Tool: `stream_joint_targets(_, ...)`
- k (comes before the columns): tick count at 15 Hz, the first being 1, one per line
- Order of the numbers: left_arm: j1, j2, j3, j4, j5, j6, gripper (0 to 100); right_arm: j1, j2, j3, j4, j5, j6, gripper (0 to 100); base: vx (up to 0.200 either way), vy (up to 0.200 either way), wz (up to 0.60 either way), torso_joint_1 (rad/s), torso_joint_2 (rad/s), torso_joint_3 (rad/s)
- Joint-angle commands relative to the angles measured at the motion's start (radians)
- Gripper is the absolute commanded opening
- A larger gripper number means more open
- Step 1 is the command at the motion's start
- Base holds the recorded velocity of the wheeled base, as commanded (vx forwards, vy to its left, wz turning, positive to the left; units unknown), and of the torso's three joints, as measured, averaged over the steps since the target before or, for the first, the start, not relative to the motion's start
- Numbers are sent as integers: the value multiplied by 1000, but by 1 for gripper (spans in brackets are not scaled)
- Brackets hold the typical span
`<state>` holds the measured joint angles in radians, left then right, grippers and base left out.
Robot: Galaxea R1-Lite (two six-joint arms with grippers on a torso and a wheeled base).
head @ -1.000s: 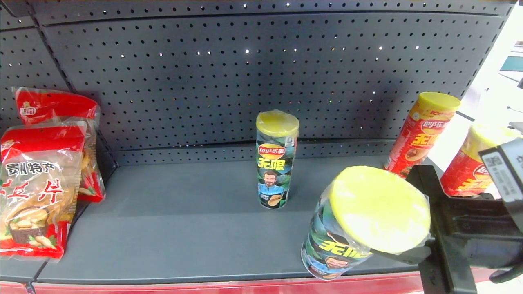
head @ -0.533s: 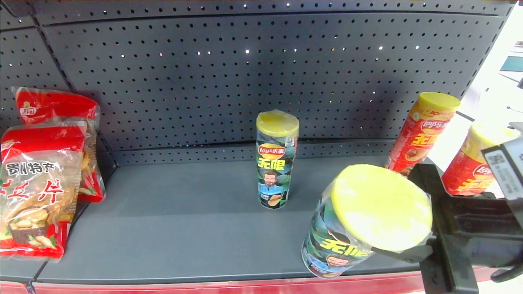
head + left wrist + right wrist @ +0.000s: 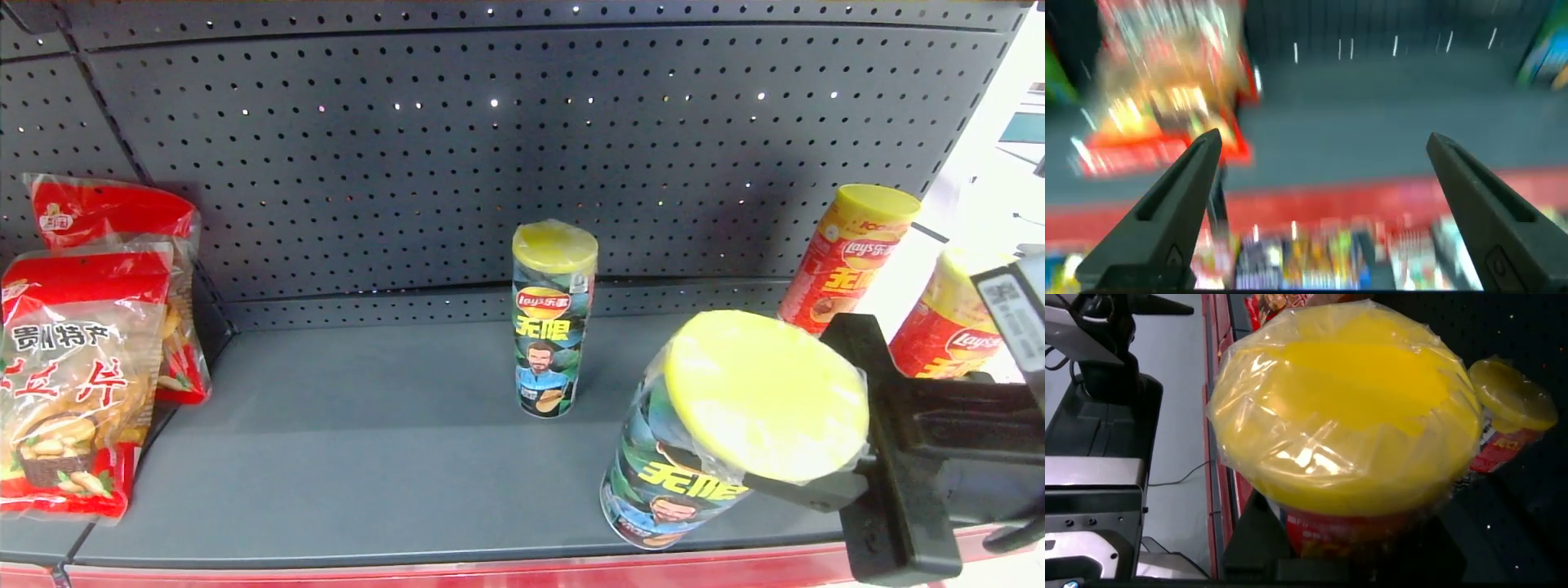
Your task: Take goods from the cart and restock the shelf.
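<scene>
A green chip can with a yellow lid hangs tilted over the front right of the grey shelf. My right gripper is shut on it just below the lid. Its base is at the shelf's front edge; I cannot tell if it touches. In the right wrist view the wrapped yellow lid is close up. A matching green can stands upright mid-shelf. My left gripper is open with nothing between its fingers, facing the shelf's red front strip.
Two red chip cans stand at the shelf's right end, behind my right gripper. Red snack bags lean at the far left. A pegboard wall closes the back. Bare shelf lies between the bags and the middle can.
My right gripper has barely moved the held can. The standing cans and bags have not moved.
</scene>
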<state>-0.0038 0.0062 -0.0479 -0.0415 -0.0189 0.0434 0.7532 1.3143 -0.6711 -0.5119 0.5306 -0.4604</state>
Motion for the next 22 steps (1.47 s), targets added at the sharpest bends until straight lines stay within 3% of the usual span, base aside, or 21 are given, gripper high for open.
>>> stream_joint_targets(1,-15,195,-207,-106,4,-10,100,2,3,-13,0,0,5,0,0,0,0,0,0,0)
stream_joint_targets(2,-67,324,-343,-107,-7,-22,100,2,7,-24,0,0,19,0,0,0,0,0,0,0)
stream_joint_targets(5,-79,632,-518,-159,-41,-16,100,0,5,-39,0,2,22,0,0,0,0,0,0,0)
stream_joint_targets(6,-79,862,-632,-268,-53,-10,100,0,8,-64,1,2,48,0,0,0,0,0,0,0)
stream_joint_targets(7,-91,974,-645,-350,-95,-2,100,0,11,-78,1,2,63,0,0,0,0,0,0,0)
stream_joint_targets(8,-117,1068,-641,-411,-145,72,100,-8,17,-91,0,2,68,0,0,0,0,0,0,0)
stream_joint_targets(9,-137,1126,-610,-440,-182,173,100,-25,19,-93,1,3,68,0,0,0,0,0,0,0)
stream_joint_targets(10,-145,1172,-578,-462,-217,220,100,-32,20,-91,1,3,71,0,0,0,0,0,0,0)
stream_joint_targets(12,-237,1262,-532,-497,-243,230,100,-38,19,-90,1,3,86,0,0,0,0,0,0,0)
stream_joint_targets(14,-309,1344,-580,-505,-248,228,100,-46,19,-91,0,3,95,0,0,0,0,0,0,0)
stream_joint_targets(17,-413,1552,-722,-551,-257,227,100,-80,28,-88,0,9,100,0,0,0,0,0,0,0)
stream_joint_targets(18,-478,1626,-782,-560,-256,217,100,-94,34,-91,0,11,106,0,0,0,0,0,0,0)
stream_joint_targets(20,-518,1686,-808,-563,-257,200,100,-110,39,-97,0,20,109,0,0,0,0,0,0,0)
stream_joint_targets(22,-524,1750,-862,-577,-271,199,100,-118,37,-96,0,22,128,0,0,0,0,0,0,0)
